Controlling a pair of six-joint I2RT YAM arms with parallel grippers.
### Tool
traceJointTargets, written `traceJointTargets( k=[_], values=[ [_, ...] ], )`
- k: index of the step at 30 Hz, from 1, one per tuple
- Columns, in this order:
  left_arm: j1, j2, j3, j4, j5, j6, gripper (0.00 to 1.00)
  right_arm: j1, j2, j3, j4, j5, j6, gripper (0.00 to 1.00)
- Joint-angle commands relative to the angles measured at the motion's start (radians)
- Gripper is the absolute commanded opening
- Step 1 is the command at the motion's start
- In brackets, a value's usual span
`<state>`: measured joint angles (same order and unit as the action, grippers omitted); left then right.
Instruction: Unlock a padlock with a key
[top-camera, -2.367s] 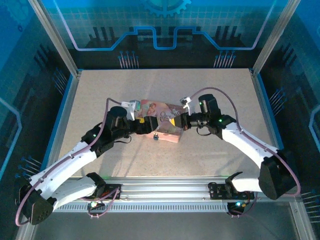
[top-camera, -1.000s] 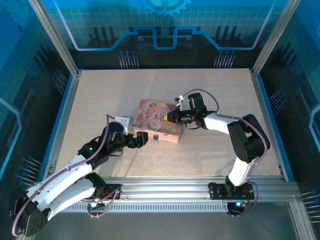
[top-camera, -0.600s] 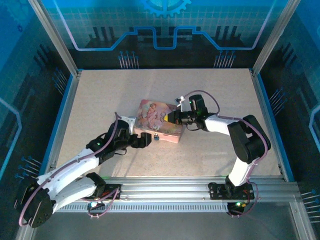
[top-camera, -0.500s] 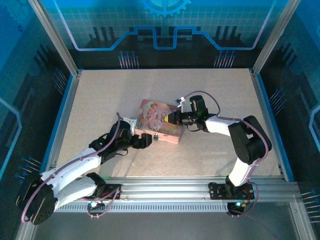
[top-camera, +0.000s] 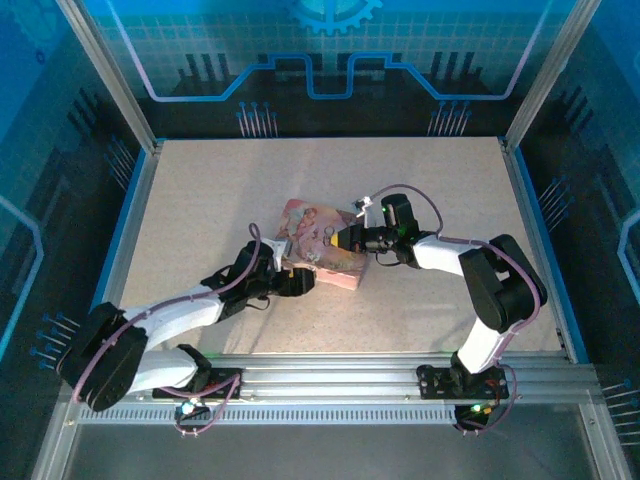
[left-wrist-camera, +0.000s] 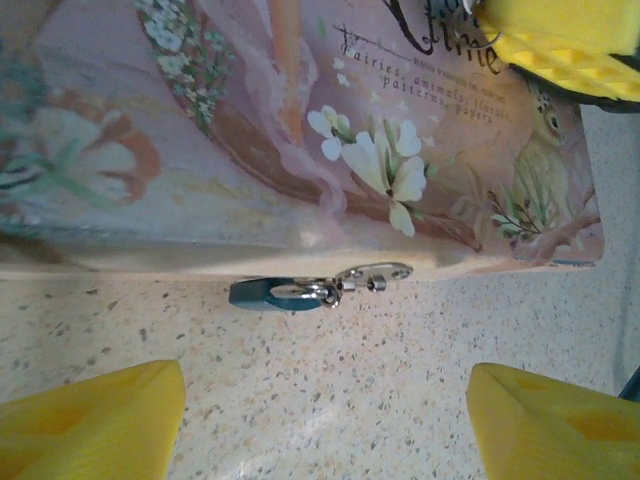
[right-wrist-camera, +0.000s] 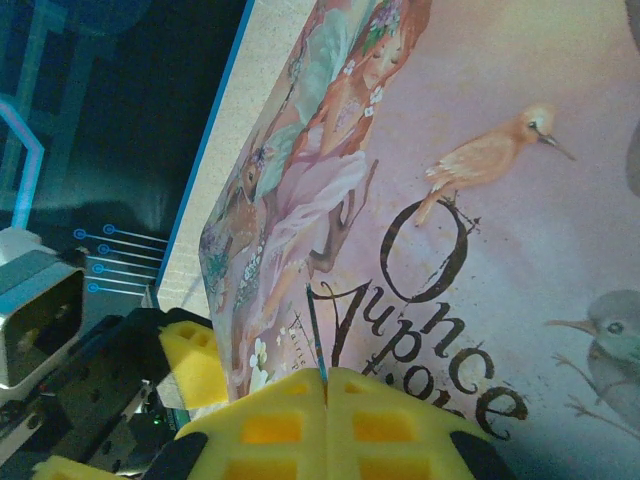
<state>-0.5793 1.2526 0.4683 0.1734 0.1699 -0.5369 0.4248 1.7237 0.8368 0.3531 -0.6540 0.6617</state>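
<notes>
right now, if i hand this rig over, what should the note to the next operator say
Left gripper: open, low over the table, facing the padlock.
Right gripper: shut on a thin dark sliver, apparently the key, over the pink box lid.
Padlock: hooked to the clasp on the box's front edge, hanging above the table; looks locked.
Done: key in hand.
Left: steady the padlock, insert key, turn, free the shackle.
</notes>
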Motion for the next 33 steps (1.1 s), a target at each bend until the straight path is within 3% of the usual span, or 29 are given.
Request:
traceJointTargets(
  k=[1,19,33],
  values=[
    [0.002,0.046,-0.021,0.125,0.041,-0.041,0.75,0.005,0.023,-0.044,-0.123,0.054,-0.013,0.0],
    [-0.019,0.224,-0.098,0.46,0.028,-0.094,0.74,0.012,0.042,-0.025,-0.114,0.061,-0.005,0.0],
    [-0.057,0.319,-0.08,0.554,0.013,-0.104,0.68,0.016,0.054,-0.02,-0.106,0.063,-0.002,0.0]
  ],
)
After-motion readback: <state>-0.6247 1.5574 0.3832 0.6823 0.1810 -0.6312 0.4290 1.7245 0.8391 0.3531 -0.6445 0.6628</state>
